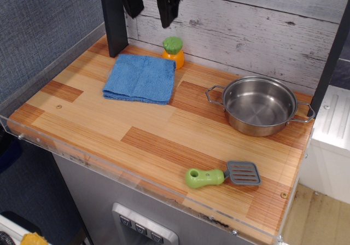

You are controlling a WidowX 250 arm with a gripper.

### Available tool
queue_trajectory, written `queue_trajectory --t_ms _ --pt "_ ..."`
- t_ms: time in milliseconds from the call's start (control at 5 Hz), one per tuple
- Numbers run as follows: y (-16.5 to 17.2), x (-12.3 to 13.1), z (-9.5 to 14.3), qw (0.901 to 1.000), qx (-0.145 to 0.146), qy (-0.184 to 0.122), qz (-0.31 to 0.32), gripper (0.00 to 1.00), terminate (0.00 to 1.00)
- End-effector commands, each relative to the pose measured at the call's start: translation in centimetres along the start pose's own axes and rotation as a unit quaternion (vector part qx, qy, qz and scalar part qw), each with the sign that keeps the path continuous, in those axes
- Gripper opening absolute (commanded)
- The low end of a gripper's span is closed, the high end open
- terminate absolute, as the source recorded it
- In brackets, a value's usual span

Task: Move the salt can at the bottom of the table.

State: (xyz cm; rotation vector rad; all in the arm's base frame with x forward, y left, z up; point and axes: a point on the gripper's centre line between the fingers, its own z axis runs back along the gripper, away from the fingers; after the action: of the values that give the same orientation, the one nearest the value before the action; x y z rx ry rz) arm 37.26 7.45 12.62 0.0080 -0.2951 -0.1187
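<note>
While pot (259,105) sits empty, salt can (173,52) upright

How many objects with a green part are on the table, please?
2. The salt can, with its green cap, stands at the back edge beside the blue cloth. The spatula, with its green handle, lies near the front edge. No others visible.

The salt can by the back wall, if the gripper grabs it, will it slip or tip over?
The salt can looks like small toy plastic, so probably light and rigid. Its round orange body narrows under the bumpy green cap, so fingers could slide on the curve. It stands upright on a fairly wide base beside the blue cloth, so a low push likely slides it rather than tipping it.
</note>
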Motion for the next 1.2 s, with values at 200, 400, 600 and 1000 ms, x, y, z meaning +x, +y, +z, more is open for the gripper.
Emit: queue_trajectory --t_ms 200,400,600,1000 --pt "0.9 2.2 -2.2 0.9956 -0.004 -0.083 -0.045 1.00 0.00" --pt "0.4 2.4 -3.5 0.9964 -0.004 -0.077 -0.036 1.00 0.00" --pt "0.4 2.6 -4.5 0.9956 -0.003 -0.092 -0.019 1.00 0.00" --pt "1.2 2.3 -6.0 0.9960 0.021 -0.086 0.005 1.00 0.00"
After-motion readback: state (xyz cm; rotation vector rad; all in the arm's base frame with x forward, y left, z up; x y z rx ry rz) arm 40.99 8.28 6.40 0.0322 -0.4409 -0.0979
